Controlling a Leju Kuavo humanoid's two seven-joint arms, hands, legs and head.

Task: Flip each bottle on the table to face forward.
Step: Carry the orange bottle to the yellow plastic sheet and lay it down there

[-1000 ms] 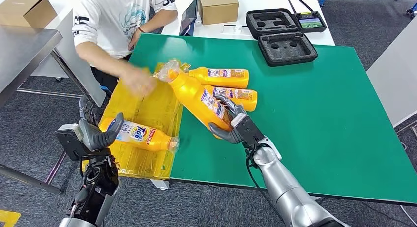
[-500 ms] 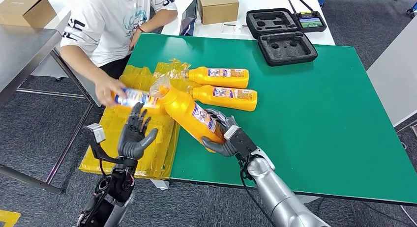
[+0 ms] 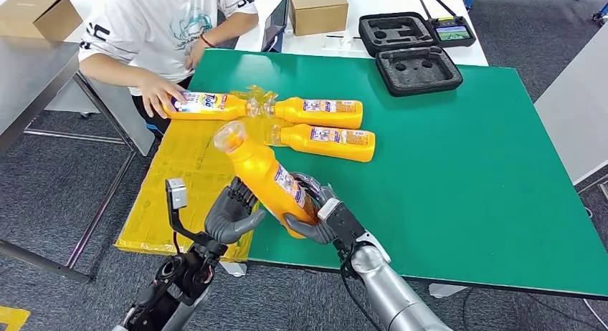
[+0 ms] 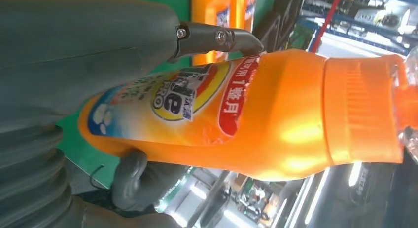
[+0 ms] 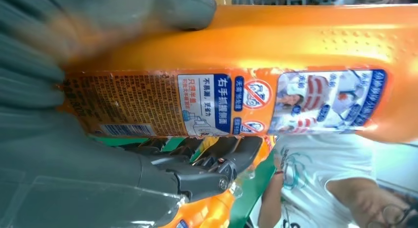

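The right hand (image 3: 315, 215) has carried the orange plastic detergent bottle (image 3: 262, 173) nearer, off the green table (image 3: 459, 173); the left hand (image 3: 231, 215) has moved alongside it, fingers apparently touching, for handover.

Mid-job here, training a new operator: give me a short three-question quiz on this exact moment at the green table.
1. True or false: the right robot hand grips the lifted bottle.
2. How many bottles lie on the green table? A two, B three, C five.
3. Whose hand rests on the far-left lying bottle?

Key: 1 true. 2 B. 3 the person's hand; the left robot hand is at the lifted bottle.
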